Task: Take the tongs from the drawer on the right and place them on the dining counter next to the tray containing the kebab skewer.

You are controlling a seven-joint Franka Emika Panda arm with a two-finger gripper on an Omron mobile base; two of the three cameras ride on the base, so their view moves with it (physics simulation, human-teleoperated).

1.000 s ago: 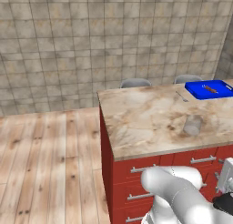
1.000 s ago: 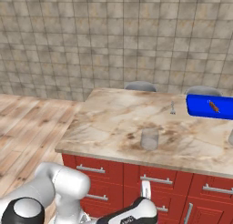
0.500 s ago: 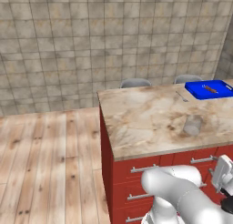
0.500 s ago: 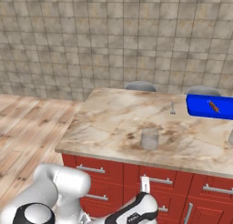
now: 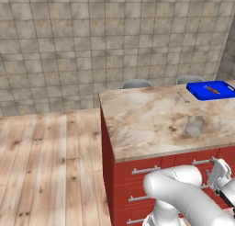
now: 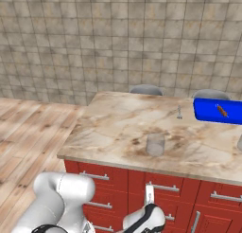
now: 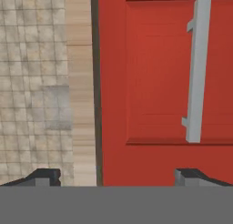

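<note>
My tool (image 7: 116, 175), jaws wide and empty, has risen closer to the drawer (image 7: 159, 73) handle (image 7: 196, 68); opening comes next.

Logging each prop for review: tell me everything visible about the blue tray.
The tray is bright blue, flat and rectangular with a low raised rim, looking like plastic. It lies flat at the far right end of the counter, partly cut off by the picture's edge. A small reddish-brown skewer lies inside it. A thin silver utensil lies apart, to its left.
</note>
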